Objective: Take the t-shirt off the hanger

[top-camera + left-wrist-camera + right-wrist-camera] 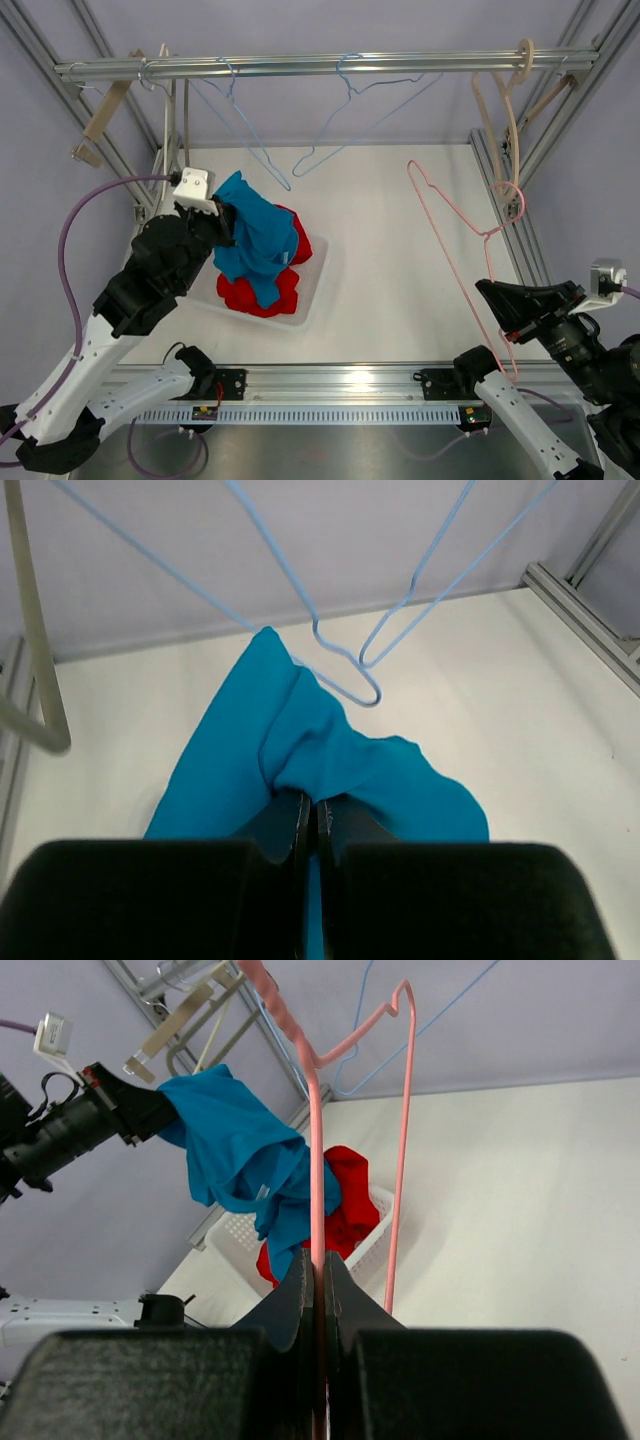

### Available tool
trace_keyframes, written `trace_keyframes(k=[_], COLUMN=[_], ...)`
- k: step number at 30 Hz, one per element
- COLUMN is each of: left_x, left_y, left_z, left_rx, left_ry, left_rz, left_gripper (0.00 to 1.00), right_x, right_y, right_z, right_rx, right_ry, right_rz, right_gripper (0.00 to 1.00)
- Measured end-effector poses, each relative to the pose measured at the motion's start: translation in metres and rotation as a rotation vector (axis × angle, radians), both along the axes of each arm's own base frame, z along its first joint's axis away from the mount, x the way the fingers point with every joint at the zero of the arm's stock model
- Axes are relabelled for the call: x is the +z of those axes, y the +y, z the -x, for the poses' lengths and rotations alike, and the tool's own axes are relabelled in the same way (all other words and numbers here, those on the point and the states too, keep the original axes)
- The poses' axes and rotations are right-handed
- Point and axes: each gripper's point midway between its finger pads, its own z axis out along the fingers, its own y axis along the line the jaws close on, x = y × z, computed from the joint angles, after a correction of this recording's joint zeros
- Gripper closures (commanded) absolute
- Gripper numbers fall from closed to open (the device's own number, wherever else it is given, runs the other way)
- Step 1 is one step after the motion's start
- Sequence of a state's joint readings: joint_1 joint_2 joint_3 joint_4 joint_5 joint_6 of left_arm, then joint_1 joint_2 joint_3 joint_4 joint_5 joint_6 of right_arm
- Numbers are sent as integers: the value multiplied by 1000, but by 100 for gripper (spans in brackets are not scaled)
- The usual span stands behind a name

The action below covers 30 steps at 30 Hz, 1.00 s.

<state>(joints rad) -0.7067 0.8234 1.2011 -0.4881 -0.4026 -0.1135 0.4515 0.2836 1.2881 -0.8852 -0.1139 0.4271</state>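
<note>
Below the t-shirt (255,238), red clothes (243,297) show, unseen from left wrist.

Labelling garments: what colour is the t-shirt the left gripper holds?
Plain teal-blue fabric t-shirt, no print visible; shows best in the right wrist view.

t-shirt (255,240) over basket (312,288), hanger (316,1180) right
</note>
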Motion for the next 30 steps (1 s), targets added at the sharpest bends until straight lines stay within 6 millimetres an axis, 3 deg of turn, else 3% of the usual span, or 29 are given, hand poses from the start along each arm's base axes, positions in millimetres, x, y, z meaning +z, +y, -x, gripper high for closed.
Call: trace_keyframes(k=[6,13,16,17,20,21,24,27,30], left_x=[-73,-155,-182,-195,-216,-221,-228,-218,-192], left_y=[14,12,15,16,18,18,21,22,25], left_z=[22,26,28,29,31,31,33,34,38], left_rx=[38,109,159,178,219,231,256,249,219], left_ry=[140,344,404,431,480,494,509,479,415], left_rz=[59,85,101,101,113,112,118,158,223], left_gripper=[100,98,79,66,43,26,1,1,1], right_x=[-7,-5,-9,-11,-26,-33,-46,-49,-54], right_y=[7,13,17,19,24,25,22,19,18], right_z=[-16,-29,-46,-53,-78,-85,-105,-123,-143], right_rx=[-2,-1,-25,-34,-66,-79,-137,-190,-242], right_ry=[39,28,59,71,125,146,192,202,221], right_rz=[29,27,51,62,98,111,155,185,220], right_gripper=[100,100,100,100,100,100,100,100,100])
